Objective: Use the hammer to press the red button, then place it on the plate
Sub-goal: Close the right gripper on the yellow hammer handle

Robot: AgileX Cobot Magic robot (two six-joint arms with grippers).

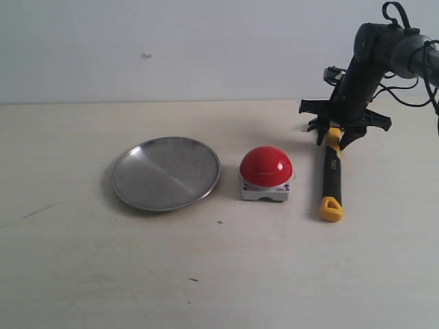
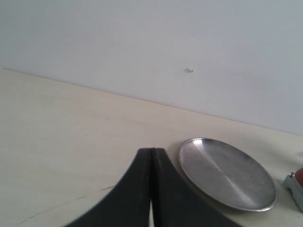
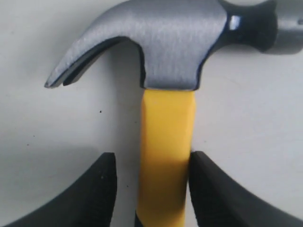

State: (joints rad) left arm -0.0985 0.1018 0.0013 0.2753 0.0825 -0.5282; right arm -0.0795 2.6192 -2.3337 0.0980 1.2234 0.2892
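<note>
The hammer lies flat on the table right of the red button, its yellow looped end toward the front. My right gripper is down over the handle just below the head and hides the head in the exterior view. In the right wrist view the gripper is open astride the yellow handle: one finger touches it, the other stands a little off. The dark metal head rests on the table. The silver plate sits left of the button. My left gripper is shut and holds nothing.
The left wrist view shows the plate beyond my left fingertips and a corner of the button's grey base at the frame edge. A pale wall backs the table. The left arm is out of the exterior view.
</note>
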